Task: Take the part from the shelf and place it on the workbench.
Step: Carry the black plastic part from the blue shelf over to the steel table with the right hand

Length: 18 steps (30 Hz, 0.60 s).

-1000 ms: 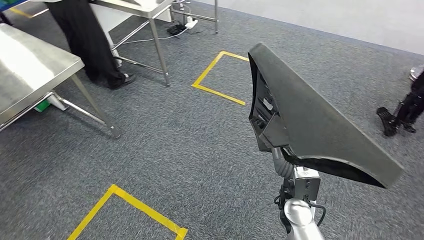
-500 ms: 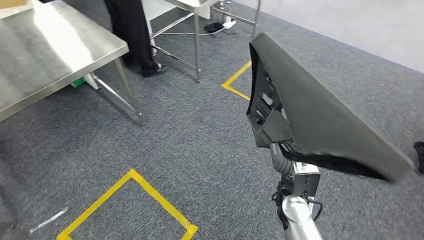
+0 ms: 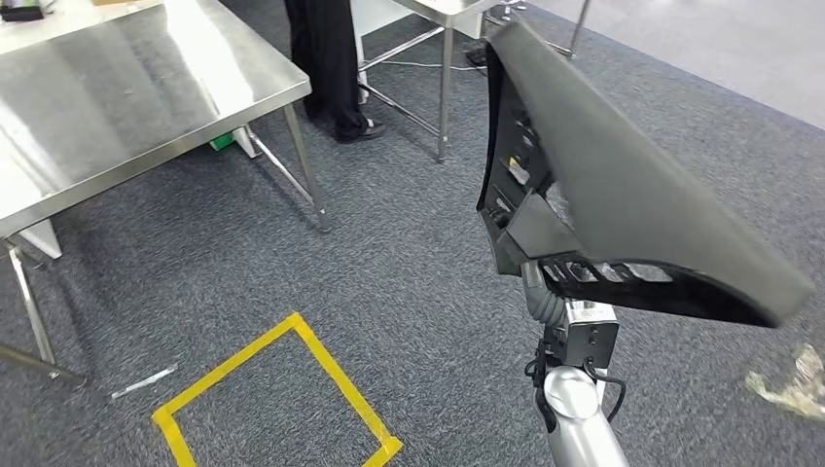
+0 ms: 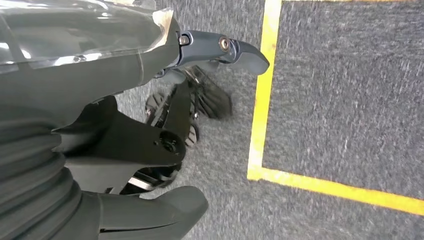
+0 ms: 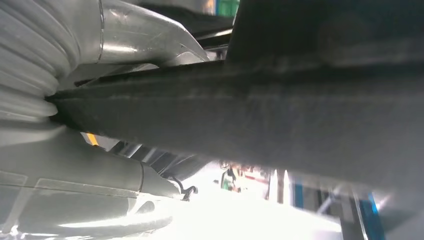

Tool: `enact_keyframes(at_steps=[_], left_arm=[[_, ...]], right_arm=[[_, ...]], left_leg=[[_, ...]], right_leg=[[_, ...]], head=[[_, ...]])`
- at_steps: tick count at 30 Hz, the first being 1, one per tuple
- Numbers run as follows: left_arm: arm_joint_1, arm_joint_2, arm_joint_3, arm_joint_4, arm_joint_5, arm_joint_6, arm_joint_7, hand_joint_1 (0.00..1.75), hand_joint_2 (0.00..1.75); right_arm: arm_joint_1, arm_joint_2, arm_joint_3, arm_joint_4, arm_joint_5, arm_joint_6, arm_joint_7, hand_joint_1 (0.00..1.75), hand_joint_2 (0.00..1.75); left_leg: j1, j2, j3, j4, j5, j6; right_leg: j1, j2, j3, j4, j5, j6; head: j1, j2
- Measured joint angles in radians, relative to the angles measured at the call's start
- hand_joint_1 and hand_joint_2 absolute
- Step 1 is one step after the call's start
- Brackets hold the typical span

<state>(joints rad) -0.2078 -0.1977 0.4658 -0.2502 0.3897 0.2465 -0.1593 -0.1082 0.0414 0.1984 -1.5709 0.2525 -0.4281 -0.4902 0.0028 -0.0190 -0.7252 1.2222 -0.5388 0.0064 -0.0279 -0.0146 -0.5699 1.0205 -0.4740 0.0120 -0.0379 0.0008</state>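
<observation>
The part [image 3: 623, 195] is a large, dark, curved panel with clips on its inner face. It stands raised at the right of the head view, above my silver right arm [image 3: 579, 409]. In the right wrist view my right hand [image 5: 75, 150] grips the edge of the part [image 5: 300, 115], with its thumb pressed on one face. The steel workbench [image 3: 126, 97] is at the upper left, a good way from the part. My left hand [image 4: 165, 150] hangs over the grey carpet, holding nothing, with its fingers apart.
A person's dark-trousered legs [image 3: 331, 58] stand beyond the workbench, beside a second steel table's legs [image 3: 446, 88]. A yellow tape square [image 3: 282, 399] marks the carpet in front of me. A crumpled wrapper [image 3: 793, 384] lies on the floor at the right.
The whole picture has shifted right as the camera turned, bringing the workbench further into view. The part stays held in my right hand in the same pose.
</observation>
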Motion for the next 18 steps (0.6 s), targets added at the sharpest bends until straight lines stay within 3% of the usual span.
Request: enact_keyframes(at_steps=[2, 3, 4, 6, 8, 10, 11, 13, 15, 17, 18], left_arm=[[0.009, -0.001, 0.0, 0.0, 0.0, 0.005, 0.0, 0.0, 1.75], [0.016, -0.002, 0.0, 0.0, 0.0, 0.006, -0.002, 0.0, 1.75], [0.021, -0.002, 0.0, 0.0, 0.0, 0.007, -0.004, 0.0, 1.75], [0.024, -0.003, 0.0, 0.0, 0.0, 0.007, -0.007, 0.0, 1.75], [0.023, -0.004, 0.0, 0.0, -0.002, 0.006, -0.005, 0.0, 1.75], [0.025, -0.005, -0.001, 0.0, -0.006, 0.004, 0.002, 0.0, 1.75], [0.027, -0.005, -0.001, 0.0, -0.008, 0.003, 0.006, 0.0, 1.75], [0.029, -0.004, -0.001, 0.0, -0.011, 0.004, 0.011, 0.0, 1.75], [0.029, -0.004, -0.004, 0.0, -0.015, 0.005, 0.012, 0.0, 1.75], [0.031, -0.003, -0.006, 0.0, -0.018, 0.002, 0.012, 0.0, 1.75], [0.036, 0.002, -0.008, 0.0, -0.018, -0.007, 0.013, 0.0, 1.75]], right_arm=[[0.002, 0.0, 0.0, 0.005, 0.008, 0.002, 0.012, 1.73, 1.75], [0.004, 0.0, 0.0, 0.009, 0.011, 0.003, 0.014, 1.73, 1.75], [0.004, 0.0, 0.0, 0.012, 0.014, 0.005, 0.014, 1.73, 1.75], [0.005, -0.001, 0.0, 0.018, 0.017, 0.007, 0.011, 1.73, 1.75], [0.004, -0.003, -0.001, 0.021, 0.016, 0.007, 0.002, 1.73, 1.75], [0.005, -0.005, -0.001, 0.024, 0.013, 0.007, -0.013, 1.73, 1.75], [0.005, -0.005, -0.001, 0.025, 0.011, 0.007, -0.018, 1.73, 1.75], [0.007, -0.008, 0.0, 0.025, 0.011, 0.007, -0.026, 1.73, 1.75], [0.013, -0.011, 0.0, 0.025, 0.012, 0.006, -0.029, 1.73, 1.75], [0.023, -0.014, 0.001, 0.025, 0.016, 0.004, -0.029, 1.73, 1.75], [0.027, -0.015, 0.001, 0.024, 0.018, 0.002, -0.03, 1.73, 1.75]], left_leg=[[0.004, 0.011, -0.044, 0.081, -0.019, -0.005], [0.006, 0.015, -0.037, 0.066, -0.001, -0.006], [0.006, 0.023, -0.011, 0.013, 0.03, -0.004], [0.002, 0.065, 0.062, -0.124, 0.083, 0.003], [-0.008, 0.088, 0.099, -0.191, 0.095, 0.012], [-0.013, 0.067, 0.101, -0.196, 0.094, 0.022], [-0.012, 0.055, 0.103, -0.2, 0.096, 0.028], [-0.004, 0.033, 0.111, -0.209, 0.102, 0.04], [0.0, 0.008, 0.113, -0.211, 0.103, 0.047], [0.0, -0.023, 0.113, -0.21, 0.103, 0.048], [0.001, -0.038, 0.115, -0.21, 0.103, 0.048]], right_leg=[[0.003, -0.025, 0.0, 0.0, -0.002, -0.003], [0.003, -0.037, 0.002, 0.0, -0.004, -0.003], [0.003, -0.047, 0.004, 0.0, -0.006, -0.001], [0.008, -0.066, 0.009, 0.001, -0.012, 0.006], [0.016, -0.086, 0.013, 0.001, -0.018, 0.016], [0.02, -0.106, 0.019, -0.003, -0.022, 0.026], [0.018, -0.101, 0.02, 0.0, -0.026, 0.032], [0.017, -0.052, -0.002, 0.055, -0.056, 0.034], [0.014, 0.0, -0.068, 0.185, -0.109, 0.029], [0.013, 0.01, -0.124, 0.283, -0.133, 0.032], [0.012, 0.011, -0.126, 0.277, -0.121, 0.039]], head=[[0.0, 0.0], [0.0, 0.0], [0.0, 0.0], [0.0, 0.0], [0.002, 0.0], [0.004, 0.0], [0.005, 0.0], [0.006, 0.0], [0.007, 0.0], [0.008, 0.0], [0.008, 0.0]])
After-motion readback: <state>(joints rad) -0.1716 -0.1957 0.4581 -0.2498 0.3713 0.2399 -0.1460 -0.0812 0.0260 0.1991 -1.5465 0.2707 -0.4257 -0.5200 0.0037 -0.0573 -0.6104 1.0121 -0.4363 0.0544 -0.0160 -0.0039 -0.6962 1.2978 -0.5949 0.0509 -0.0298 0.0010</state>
